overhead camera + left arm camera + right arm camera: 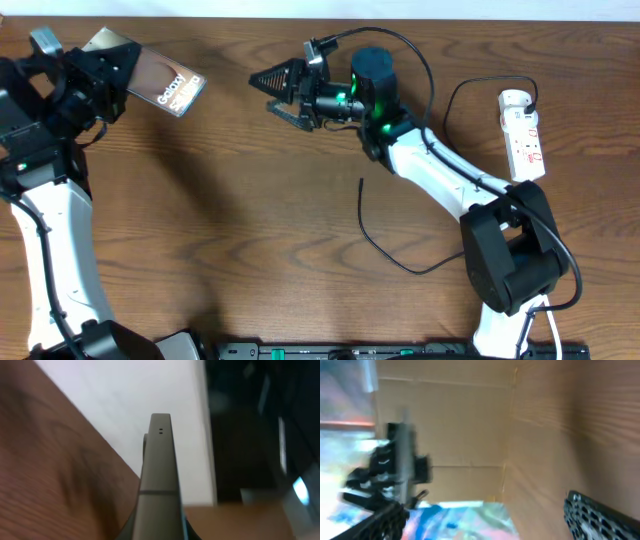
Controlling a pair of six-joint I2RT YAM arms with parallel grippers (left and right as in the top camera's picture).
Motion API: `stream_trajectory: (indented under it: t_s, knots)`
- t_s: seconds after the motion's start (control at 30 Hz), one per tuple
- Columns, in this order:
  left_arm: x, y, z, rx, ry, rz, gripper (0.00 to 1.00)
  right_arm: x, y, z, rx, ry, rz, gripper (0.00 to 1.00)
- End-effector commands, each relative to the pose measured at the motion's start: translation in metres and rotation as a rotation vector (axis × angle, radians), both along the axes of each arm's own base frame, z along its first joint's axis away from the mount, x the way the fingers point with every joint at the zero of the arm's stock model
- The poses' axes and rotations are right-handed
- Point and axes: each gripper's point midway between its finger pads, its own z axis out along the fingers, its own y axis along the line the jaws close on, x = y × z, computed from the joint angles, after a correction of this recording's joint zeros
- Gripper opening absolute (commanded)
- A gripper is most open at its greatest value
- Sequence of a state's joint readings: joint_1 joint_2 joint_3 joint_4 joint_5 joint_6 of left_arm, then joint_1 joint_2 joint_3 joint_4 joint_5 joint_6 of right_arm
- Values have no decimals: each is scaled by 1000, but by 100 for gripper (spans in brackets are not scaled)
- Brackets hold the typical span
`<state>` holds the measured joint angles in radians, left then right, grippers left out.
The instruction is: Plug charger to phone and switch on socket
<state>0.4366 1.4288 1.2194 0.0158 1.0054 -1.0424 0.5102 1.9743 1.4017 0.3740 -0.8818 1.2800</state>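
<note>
There is one phone [170,85], one charger [361,205], one power strip [524,135] and two arms on the wooden table [230,220].

The overhead view shows the whole layout. The phone sits in the upper left of the frame, with its "Galaxy" lettering toward the centre and its far end clamped in the left gripper [122,62]. The right gripper [262,92] is at the upper middle and points left toward the phone, well apart from it. Its two fingers are spread and there is nothing between them.

The white power strip lies at the right edge. The thin black charger cable loops away from the strip, passes behind the right arm and curves back up. Its small plug tip [362,181] lies loose on the wood just right of centre, apart from both grippers and far from the phone.

The left wrist view shows what the overhead camera cannot: the phone edge-on, a narrow grey band rising up the middle of the frame, with two tiny holes near its top end.

The right wrist view is heavily blurred. Its fingers [600,515] appear at the bottom corners, wide apart. None of the task's things can be made out in that view.
</note>
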Motion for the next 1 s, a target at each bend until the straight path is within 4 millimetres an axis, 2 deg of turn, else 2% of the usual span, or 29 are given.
stream_trajectory:
  t_s: [0.0, 0.17, 0.23, 0.37, 0.43, 0.67, 0.83, 0.97]
  knots:
    - [-19, -30, 16, -19, -77, -235, 7, 7, -8, 20, -66, -230, 45, 99]
    - [-21, -38, 5, -57, -70, -343, 7, 21, -33, 8, -355, -250, -1, 99]
    - [-23, -46, -2, -67, -92, -441, 7, 26, -57, 4, -558, -258, -55, 99]
    - [-24, -64, -16, -89, -121, -595, 7, 20, -97, 5, -823, -271, -82, 99]
    - [-19, -74, -25, -97, -113, -628, 7, 13, -111, 0, -911, -250, -77, 99]
    - [-9, -122, -56, -98, -110, -758, 7, -27, -172, -57, -1243, -44, -17, 99]
    - [-10, -142, -64, -87, -126, -810, 7, -53, -182, -96, -1309, 58, 65, 99]
    - [-11, -146, -64, -85, -129, -820, 7, -73, -187, -135, -1326, 157, 95, 99]
